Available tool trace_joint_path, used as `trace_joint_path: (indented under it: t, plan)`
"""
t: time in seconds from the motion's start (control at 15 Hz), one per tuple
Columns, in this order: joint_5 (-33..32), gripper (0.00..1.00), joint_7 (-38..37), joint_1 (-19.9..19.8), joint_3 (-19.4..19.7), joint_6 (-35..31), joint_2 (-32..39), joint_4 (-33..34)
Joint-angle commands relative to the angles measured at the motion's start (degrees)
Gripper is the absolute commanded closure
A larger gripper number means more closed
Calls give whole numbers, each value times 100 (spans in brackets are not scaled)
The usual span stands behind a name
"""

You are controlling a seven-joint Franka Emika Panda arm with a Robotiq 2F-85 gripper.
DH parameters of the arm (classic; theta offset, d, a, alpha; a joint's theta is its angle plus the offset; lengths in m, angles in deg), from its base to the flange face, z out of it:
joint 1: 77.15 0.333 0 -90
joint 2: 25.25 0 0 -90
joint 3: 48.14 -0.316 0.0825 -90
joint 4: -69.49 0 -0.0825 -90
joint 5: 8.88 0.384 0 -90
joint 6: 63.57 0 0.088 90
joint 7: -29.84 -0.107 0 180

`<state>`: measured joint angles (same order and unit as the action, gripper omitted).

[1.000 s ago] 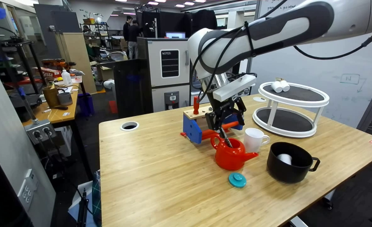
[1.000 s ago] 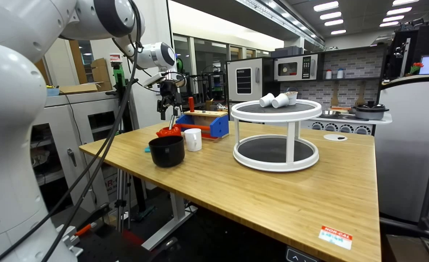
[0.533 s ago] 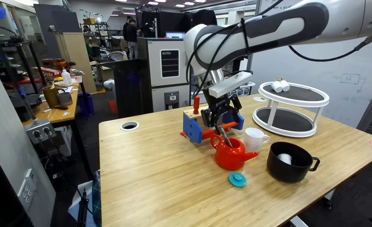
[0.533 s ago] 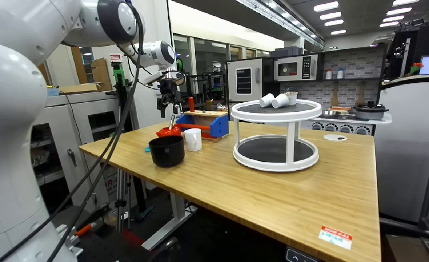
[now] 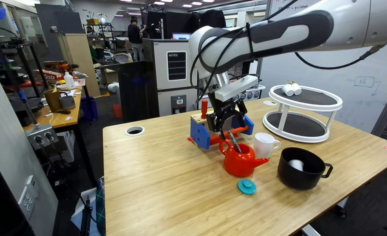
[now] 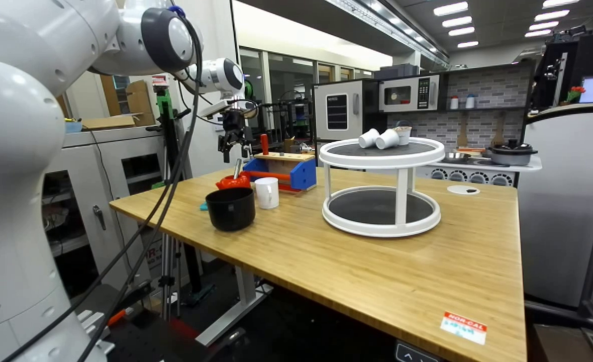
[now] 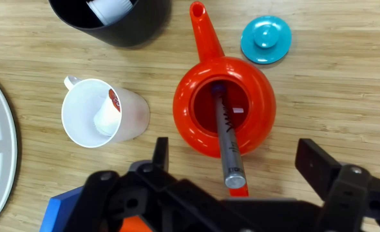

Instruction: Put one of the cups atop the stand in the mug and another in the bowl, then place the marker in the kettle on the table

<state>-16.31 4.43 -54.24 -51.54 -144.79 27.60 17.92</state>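
The red kettle (image 5: 241, 165) stands on the table. The slim silver-grey marker (image 7: 227, 132) leans in its opening, blue end down, upper end sticking out; it shows in both exterior views (image 5: 234, 142) (image 6: 237, 168). My gripper (image 7: 236, 156) is open, fingers wide apart on either side of the marker's upper end, touching nothing. In an exterior view the gripper (image 5: 233, 130) hovers just above the kettle. The white mug (image 7: 132, 116) holds a white cup (image 7: 108, 119). The black bowl (image 5: 296, 178) holds another cup (image 5: 296, 164). Three cups (image 6: 387, 139) lie or stand on the white stand (image 6: 382, 162).
A blue block (image 5: 200, 134) with a wooden top and red bars stands behind the kettle, close to the gripper. A teal lid (image 5: 247, 186) lies in front of the kettle. The stand's rim (image 7: 3, 145) shows at the wrist view's left edge.
My gripper has moved slightly leftwards in an exterior view, with its fingers open. The marker, kettle, mug and bowl have stayed in place.
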Motion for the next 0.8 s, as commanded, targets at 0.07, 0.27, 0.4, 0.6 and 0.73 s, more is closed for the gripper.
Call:
trace_joint_path:
  t: [0.07, 0.27, 0.4, 0.6, 0.73]
  plan:
    - [51, 0, 127, -47, -27, 341, 231, 392]
    - [48, 0, 138, -50, -31, 396, 266, 421]
    - [48, 0, 148, -50, -33, 434, 309, 468]
    - [60, 26, 185, -57, -45, 495, 360, 524]
    - [53, 40, 214, -51, -46, 527, 367, 549]
